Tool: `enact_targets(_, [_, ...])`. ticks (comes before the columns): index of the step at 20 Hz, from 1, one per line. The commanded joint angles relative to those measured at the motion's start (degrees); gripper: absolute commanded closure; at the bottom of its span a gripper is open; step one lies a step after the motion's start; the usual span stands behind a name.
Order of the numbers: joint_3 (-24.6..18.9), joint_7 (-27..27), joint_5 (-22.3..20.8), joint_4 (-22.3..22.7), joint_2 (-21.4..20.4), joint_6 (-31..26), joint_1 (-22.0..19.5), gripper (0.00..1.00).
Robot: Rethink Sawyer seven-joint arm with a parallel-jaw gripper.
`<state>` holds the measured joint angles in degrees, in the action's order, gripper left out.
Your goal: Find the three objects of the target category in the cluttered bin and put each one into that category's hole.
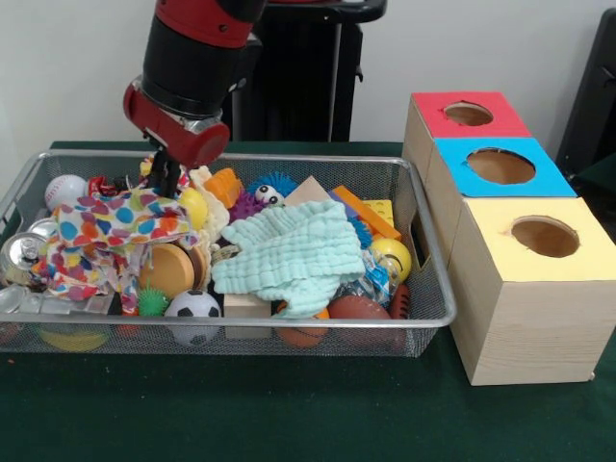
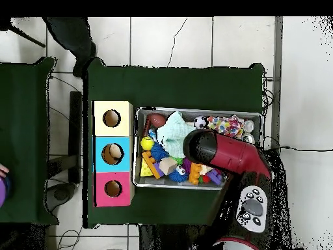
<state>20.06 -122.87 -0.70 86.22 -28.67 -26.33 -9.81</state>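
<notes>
The wire mesh bin (image 1: pixel 231 157) is full of clutter and also shows in the overhead view (image 2: pixel 195 109). My gripper (image 1: pixel 166 179) reaches down into its far left part, at the edge of a polka-dot cloth (image 1: pixel 111 226). Whether it holds anything is hidden. An orange-brown bun-like toy (image 1: pixel 171 270) lies in front of the gripper, half under the cloth. I cannot pick out other bun-like toys for sure. The red-topped box's hole (image 1: pixel 469 114) is at the far right, beyond the bin, and also shows in the overhead view (image 2: pixel 112 189). There the arm (image 2: pixel 221 153) hides the gripper.
The blue-topped box (image 1: pixel 500 166) and the yellow-topped box (image 1: pixel 545 236) stand beside the red one. A mint green cloth (image 1: pixel 289 255) covers the bin's middle. A soccer ball (image 1: pixel 195 308), a baseball (image 1: pixel 64 190), a wooden cube (image 1: pixel 308 190) and a yellow ball (image 1: pixel 390 255) lie around. A person's hand (image 2: pixel 2 176) shows at the overhead view's edge.
</notes>
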Motion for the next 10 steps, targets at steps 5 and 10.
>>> enact_targets(5, [-9.73, -7.79, 7.66, 1.63, -0.54, -11.01, 1.35, 1.0])
enact_targets(10, [-10.08, -9.2, 9.61, 3.28, -0.07, -8.59, 2.16, 1.0])
